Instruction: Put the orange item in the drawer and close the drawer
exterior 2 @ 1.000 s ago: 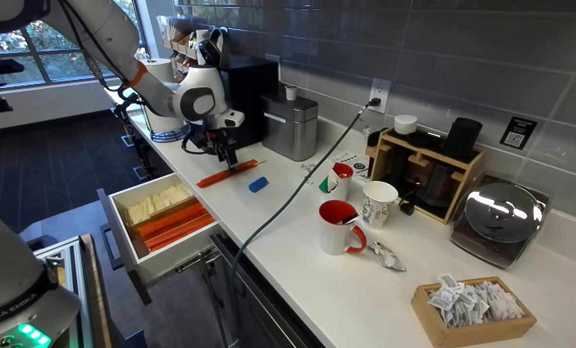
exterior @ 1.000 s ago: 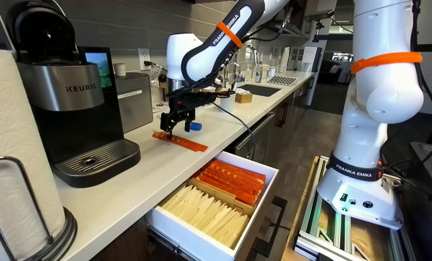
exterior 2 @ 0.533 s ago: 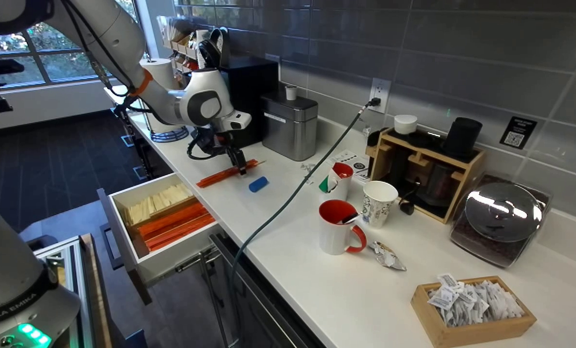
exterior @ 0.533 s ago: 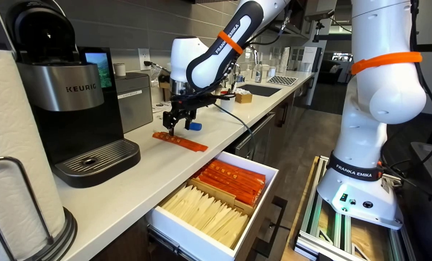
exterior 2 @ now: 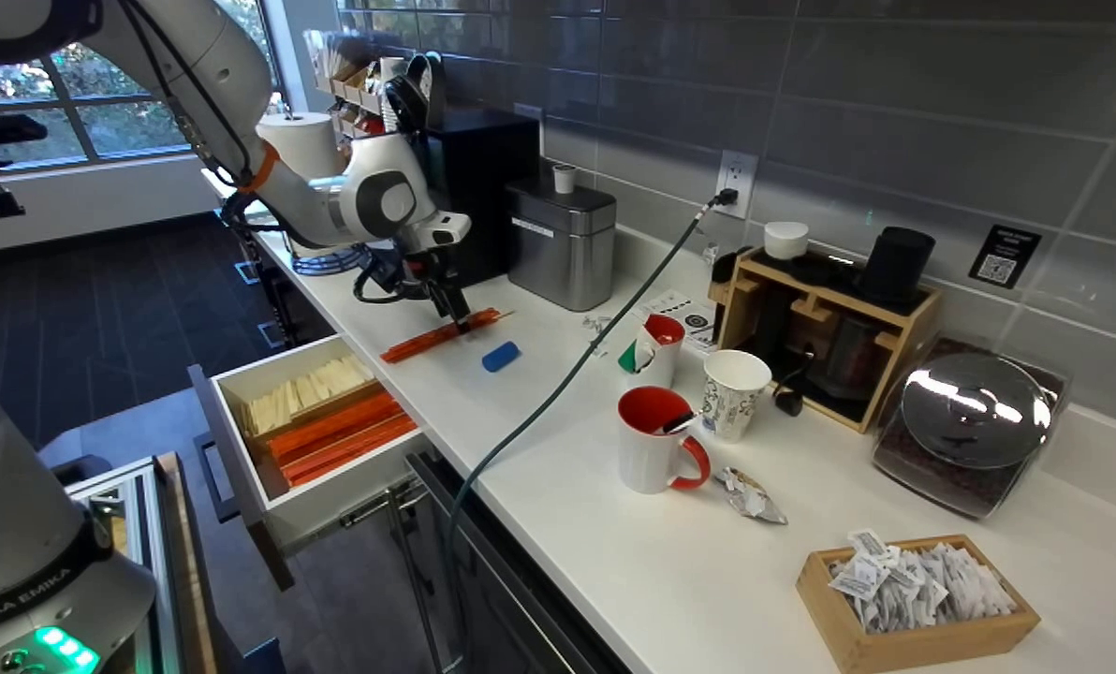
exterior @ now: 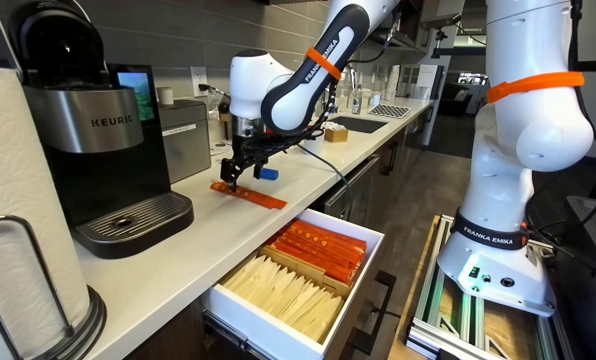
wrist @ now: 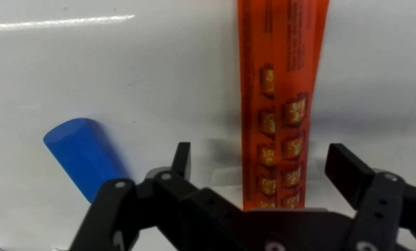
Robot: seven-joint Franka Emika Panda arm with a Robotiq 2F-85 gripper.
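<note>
well, the open drawer (exterior: 263,324) holds orange packets (exterior: 320,247) beside pale strips (exterior: 284,295).

Daylight fills the window (exterior 2: 127,122) in an exterior view; glare streaks the canister lid (exterior 2: 979,421). In the wrist view a reflection brightens the tabletop (wrist: 159,69), shadow edges the blue cylinder (wrist: 84,158), and print on the orange strip (wrist: 279,87) blurs.

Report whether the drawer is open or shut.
Open. In both exterior views the drawer juts out beyond the counter, its orange strips and pale contents exposed.
</note>
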